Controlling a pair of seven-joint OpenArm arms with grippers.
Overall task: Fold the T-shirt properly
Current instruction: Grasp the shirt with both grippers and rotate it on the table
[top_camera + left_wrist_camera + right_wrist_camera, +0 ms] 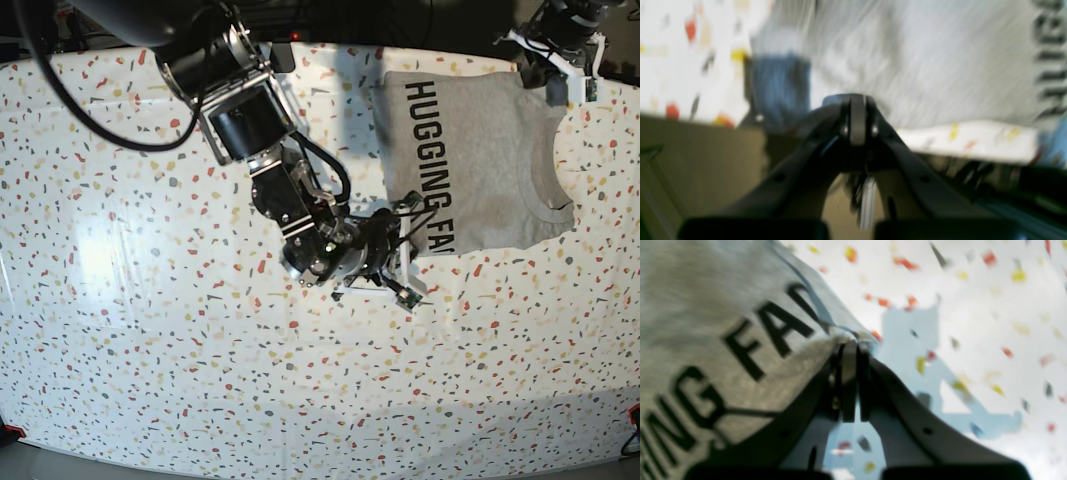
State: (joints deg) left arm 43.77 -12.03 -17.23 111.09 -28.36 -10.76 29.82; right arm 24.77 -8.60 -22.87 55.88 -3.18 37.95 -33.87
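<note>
The light grey T-shirt (480, 150) lies at the table's far right, print side up, showing "HUGGING FA"; the last letters curl under a lifted edge. My right gripper (408, 208) is shut on that near-left edge of the shirt. In the right wrist view the jaws (851, 343) pinch the cloth (706, 323) beside the letters "FAC". My left gripper (546, 82) is at the shirt's far right corner. In the blurred left wrist view its jaws (857, 100) are shut against the grey cloth (940, 66).
The table (150, 330) is white with coloured flecks. Its far edge runs close behind the shirt, with dark equipment beyond it (420, 20). The right arm's bulky links (250, 120) stretch across the table's middle. The table edge and floor (700, 160) show in the left wrist view.
</note>
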